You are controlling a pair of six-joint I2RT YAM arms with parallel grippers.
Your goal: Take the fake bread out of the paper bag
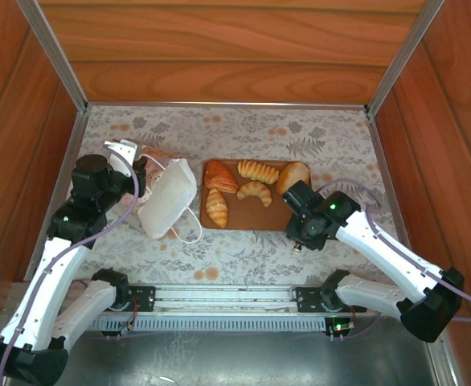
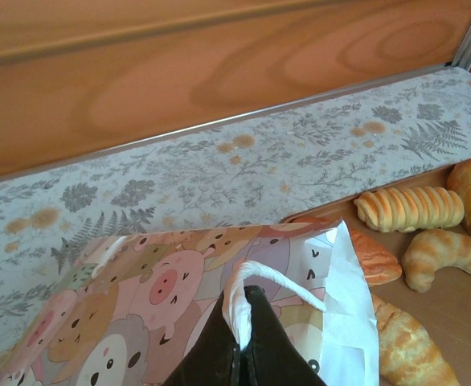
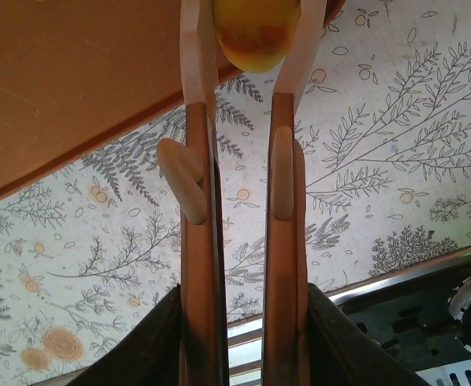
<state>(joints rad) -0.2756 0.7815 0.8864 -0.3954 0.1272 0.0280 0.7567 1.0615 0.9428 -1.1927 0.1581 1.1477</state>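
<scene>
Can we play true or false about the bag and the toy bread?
1. The paper bag stands upright. False: it lies on its side.
2. The left gripper pinches the bag's white cord handle. True.
3. The right gripper holds nothing. False: a round bun sits between its fingertips.
4. A croissant lies on the brown tray. True.

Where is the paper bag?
In the top view, the paper bag lies on its side left of the brown tray, its cord handle pinched by the left gripper.
</scene>
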